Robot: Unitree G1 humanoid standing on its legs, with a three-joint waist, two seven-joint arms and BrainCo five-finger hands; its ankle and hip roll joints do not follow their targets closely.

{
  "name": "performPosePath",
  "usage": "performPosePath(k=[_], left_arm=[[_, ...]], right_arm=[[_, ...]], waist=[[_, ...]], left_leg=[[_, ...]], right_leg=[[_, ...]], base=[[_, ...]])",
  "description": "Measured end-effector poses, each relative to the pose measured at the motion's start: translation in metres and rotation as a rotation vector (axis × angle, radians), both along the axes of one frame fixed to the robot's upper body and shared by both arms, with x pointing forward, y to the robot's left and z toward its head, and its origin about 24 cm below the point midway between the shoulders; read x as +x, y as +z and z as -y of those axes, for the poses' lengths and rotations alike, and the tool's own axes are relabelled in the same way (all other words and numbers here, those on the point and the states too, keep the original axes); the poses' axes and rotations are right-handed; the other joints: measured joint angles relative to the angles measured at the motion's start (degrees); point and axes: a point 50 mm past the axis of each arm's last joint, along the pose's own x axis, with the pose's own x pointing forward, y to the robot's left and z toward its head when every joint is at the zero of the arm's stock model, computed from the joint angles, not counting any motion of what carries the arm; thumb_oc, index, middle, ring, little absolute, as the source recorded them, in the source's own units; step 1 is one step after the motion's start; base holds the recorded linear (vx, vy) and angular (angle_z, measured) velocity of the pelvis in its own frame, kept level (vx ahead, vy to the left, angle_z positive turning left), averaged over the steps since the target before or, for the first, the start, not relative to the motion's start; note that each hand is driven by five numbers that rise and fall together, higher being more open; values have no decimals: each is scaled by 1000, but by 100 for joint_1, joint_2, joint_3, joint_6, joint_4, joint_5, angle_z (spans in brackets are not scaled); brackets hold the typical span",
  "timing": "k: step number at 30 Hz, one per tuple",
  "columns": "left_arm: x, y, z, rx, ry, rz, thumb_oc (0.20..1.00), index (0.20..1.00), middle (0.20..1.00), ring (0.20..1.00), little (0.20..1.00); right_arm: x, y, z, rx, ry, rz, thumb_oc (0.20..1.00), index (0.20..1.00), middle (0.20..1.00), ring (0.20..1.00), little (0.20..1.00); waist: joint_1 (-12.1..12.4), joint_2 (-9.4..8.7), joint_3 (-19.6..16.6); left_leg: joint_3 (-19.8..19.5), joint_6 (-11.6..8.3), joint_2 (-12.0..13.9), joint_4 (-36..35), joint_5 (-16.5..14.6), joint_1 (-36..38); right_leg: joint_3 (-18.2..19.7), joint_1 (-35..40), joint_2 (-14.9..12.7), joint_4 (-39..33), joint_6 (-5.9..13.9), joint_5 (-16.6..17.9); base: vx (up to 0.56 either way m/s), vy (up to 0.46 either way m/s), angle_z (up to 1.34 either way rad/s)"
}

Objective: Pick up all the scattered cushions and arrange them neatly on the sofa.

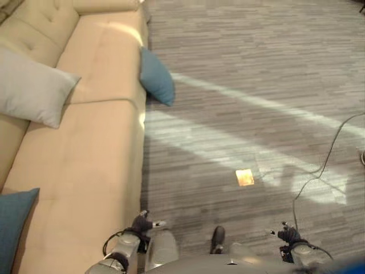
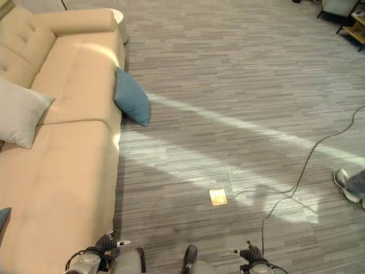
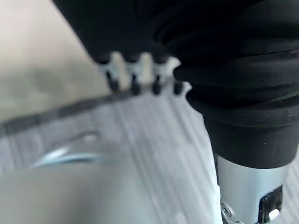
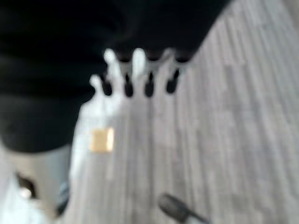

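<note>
A beige sofa [image 1: 85, 142] runs along the left side, its front edge meeting a wide stretch of grey plank floor [image 2: 239, 85]. A blue cushion [image 2: 132, 98] stands on the floor, leaning against the sofa's front edge. A grey cushion [image 1: 34, 91] rests against the backrest, and another blue cushion's corner [image 1: 14, 222] lies on the near seat. Both the left hand [image 1: 142, 222] and right hand [image 1: 288, 234] hang low with fingers straight, holding nothing. A brass floor plate [image 2: 218, 197] sits mid-floor. The right eye view adds a person's shoe [image 2: 345, 184] at the right edge.
</note>
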Motion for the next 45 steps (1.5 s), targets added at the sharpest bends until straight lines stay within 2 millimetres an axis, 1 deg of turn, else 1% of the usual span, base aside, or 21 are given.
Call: performPosePath(k=[3,6,9,10,11,12,13,14,17,21,24,27,29,30,31,33,34,36,39,42,45], left_arm=[[-5,-2,4,-6,-13,-11,1000,1000,1000,1000,1000],[-7,-3,3,-2,-14,-25,1000,1000,1000,1000,1000],[-25,-8,-2,4,10,-76,1000,1000,1000,1000,1000],[-36,-11,-5,5,36,-105,1000,1000,1000,1000,1000],[-40,-12,-3,1,37,-113,1000,1000,1000,1000,1000],[-42,-13,-2,-2,30,-114,1000,1000,1000,1000,1000],[-32,-9,-2,3,7,-87,1000,1000,1000,1000,1000],[-29,-8,-4,11,-6,-77,1000,1000,1000,1000,1000],[2,2,-3,29,-62,-3,1000,1000,1000,1000,1000],[19,8,-2,28,-62,39,1000,1000,1000,1000,1000],[10,5,-9,46,-38,-6,1000,1000,1000,1000,1000],[-12,-8,4,14,-26,-83,1000,1000,1000,1000,1000],[-18,-11,10,-1,-25,-96,1000,1000,1000,1000,1000],[-11,-9,12,-4,-46,-76,1000,1000,1000,1000,1000],[-2,-4,9,-1,-44,-35,1000,1000,1000,1000,1000],[2,2,-1,19,-53,5,1000,1000,1000,1000,1000],[3,3,-2,24,-55,7,1000,1000,1000,1000,1000],[-1,2,-3,22,-52,3,1000,1000,1000,1000,1000],[-4,0,0,10,-40,-3,1000,1000,1000,1000,1000],[-16,-4,-5,11,1,-33,1000,1000,1000,1000,1000],[-32,-8,-9,9,43,-72,1000,1000,1000,1000,1000]], right_arm=[[-3,-1,1,-9,2,-15,1000,1000,1000,1000,1000],[0,-3,-2,-28,57,-56,1000,1000,1000,1000,1000],[2,-2,0,-36,52,-62,1000,1000,1000,1000,1000],[-14,-7,-1,-27,48,-98,1000,1000,1000,1000,1000],[-19,-7,1,-30,48,-108,1000,1000,1000,1000,1000],[-29,-8,4,-37,45,-139,1000,1000,1000,1000,1000],[-26,-8,2,-32,72,-129,1000,1000,1000,1000,1000],[-23,-7,1,-27,86,-112,1000,1000,1000,1000,1000],[-24,-7,0,-20,94,-115,1000,1000,1000,1000,1000],[-10,-4,-5,-5,122,-69,1000,1000,1000,1000,1000],[-8,-5,-5,-5,118,-77,1000,1000,1000,1000,1000],[-21,-9,-6,0,96,-133,1000,1000,1000,1000,1000],[-20,-9,-5,-2,92,-131,1000,1000,1000,1000,1000],[-14,-7,-4,-2,79,-95,1000,1000,1000,1000,1000],[-12,-6,-4,-4,82,-93,1000,1000,1000,1000,1000],[1,-2,-2,-19,88,-55,1000,1000,1000,1000,1000],[6,0,-1,-22,88,-44,1000,1000,1000,1000,1000],[20,6,4,-48,108,-9,1000,1000,1000,1000,1000],[21,6,3,-52,122,-16,1000,1000,1000,1000,1000],[18,3,-3,-37,121,-30,1000,1000,1000,1000,1000],[9,-2,-9,-19,118,-53,1000,1000,1000,1000,1000]], waist=[[56,42,-11],[279,174,-60],[533,115,-74],[470,-62,-289],[499,29,-400],[490,161,-522],[373,217,-478],[253,190,-470],[85,68,-355],[-20,233,-186],[-169,195,-100],[-246,256,-245],[-234,186,-360],[-236,-23,-356],[-82,-177,-282],[211,-256,-211],[238,-267,-167],[313,-225,-35],[347,35,-13],[413,89,-28],[512,-60,-68]], left_leg=[[53,143,-591,-1025,-49,-191],[-149,89,-1245,-3704,394,-132],[-73,446,-1326,-3362,479,13],[-92,839,-1513,-2813,380,175],[-105,936,-1431,-2843,377,389],[-95,1412,-1281,-3038,464,701],[-141,1424,-1109,-3260,428,1055],[-182,1417,-1144,-3286,355,1172],[-302,1525,-1396,-3289,-104,1677],[-595,1271,-1244,-3295,-516,2159],[-1043,1124,-1156,-3294,-1000,2553],[-1363,775,-852,-2680,-1245,2811],[-1245,519,-751,-2175,-1083,2616],[-522,303,-704,140,-512,1247],[-409,319,-604,1057,318,706],[-322,358,-486,1323,-138,262],[-162,422,-443,1218,-265,167],[407,438,-738,-900,-449,87],[1093,424,-1071,-3186,168,26],[1515,519,-1102,-3367,331,-157],[1388,1252,-1397,-3248,479,66]], right_leg=[[21,208,101,-319,55,56],[408,537,641,-596,-84,-97],[910,963,757,-601,-173,-379],[950,1211,659,-444,155,-661],[924,1223,728,-88,396,-806],[856,999,883,601,555,-903],[663,-104,718,3185,1146,-840],[612,-752,528,4410,1383,-672],[542,-1857,-548,5349,1209,-774],[507,-2147,-600,2710,955,-614],[1341,-2004,-248,-19,981,183],[1437,-1689,-59,600,832,1203],[1303,-1505,17,693,658,1183],[790,-1268,-90,496,0,1074],[731,-1142,-84,435,-159,1059],[762,-823,79,276,-291,826],[718,-658,113,159,-268,754],[595,10,234,-482,344,688],[347,492,568,-609,645,236],[383,842,854,-581,878,-166],[536,1180,1036,-338,947,-297]], base=[[303,-70,-34],[501,-38,-63],[482,30,-104],[359,52,-66],[276,44,-46],[240,39,-45],[220,30,-28],[273,31,14],[391,-46,31],[417,-204,21],[364,-240,75],[423,-398,123],[178,-331,106],[224,-303,111],[257,-227,90],[365,-202,8],[337,-90,18],[328,-57,13],[389,-40,34],[337,10,-3],[377,39,-32]])
